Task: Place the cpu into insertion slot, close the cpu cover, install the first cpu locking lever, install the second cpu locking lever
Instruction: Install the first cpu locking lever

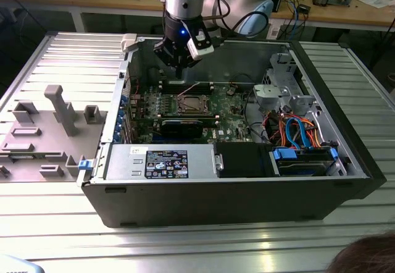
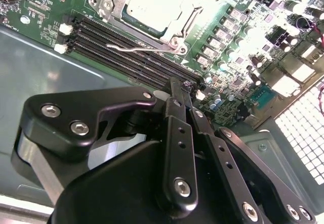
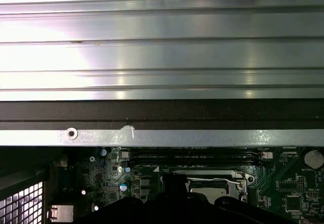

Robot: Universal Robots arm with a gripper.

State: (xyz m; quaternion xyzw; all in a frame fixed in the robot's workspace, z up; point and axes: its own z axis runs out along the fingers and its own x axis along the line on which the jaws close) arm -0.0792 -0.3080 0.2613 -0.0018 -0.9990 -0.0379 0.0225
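Gripper: the gripper point(image 2: 188, 91) is seen in the second wrist view with its fingers drawn together to a narrow tip and nothing gripped between them; it is held above the motherboard point(image 2: 243, 57), just beside the black memory slots point(image 2: 131, 49).
Cpu: the cpu point(image 2: 152, 3) is seated in the insertion slot point(image 1: 190, 103), amid the motherboard and nearer the case's far wall than its power-supply edge.
Cpu cover: the cpu cover point(image 2: 195, 8) appears to be lowered around the chip, its frame lying on the socket rim.
Locking lever: a thin wire lever point(image 2: 139, 45) is seen raised from the socket's corner, its free end out over the memory slots; it is not hooked under its catch.
Case: the open computer case point(image 1: 216, 202) is laid on a ribbed metal table point(image 1: 185, 248).
Risk: if the closed tip is brought down off the wire, the lever could be missed or slip sideways, and the memory slots or small capacitors nearby could be struck.
Risk cause: the lever is thin, springy and raised away from the socket.
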